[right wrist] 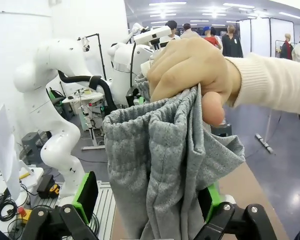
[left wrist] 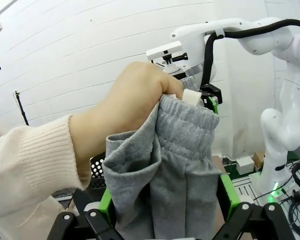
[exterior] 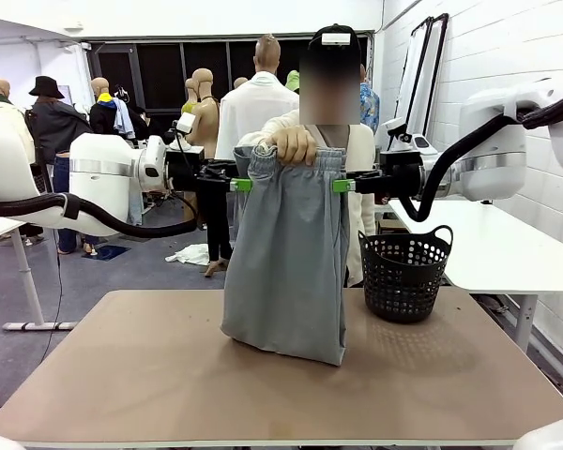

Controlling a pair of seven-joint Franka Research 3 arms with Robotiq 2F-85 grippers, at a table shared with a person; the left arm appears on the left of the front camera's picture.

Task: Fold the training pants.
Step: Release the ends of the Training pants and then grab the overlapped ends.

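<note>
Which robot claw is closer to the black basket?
Right. The right gripper is up and just left of the black basket, at the training pants' edge; the left gripper is across the pants, farther off.

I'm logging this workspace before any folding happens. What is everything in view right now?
training pants: one, light grey, hanging above the table's middle, lower end reaching the tabletop
basket: one, black, perforated, on the table's right side
table: one, tan, in the foreground
side table: one, white, at the right
person's hand: one, gripping the waistband's top
left gripper: one, black, green pads, open at the waistband's left end
right gripper: one, black, green pads, open at its right end
</note>
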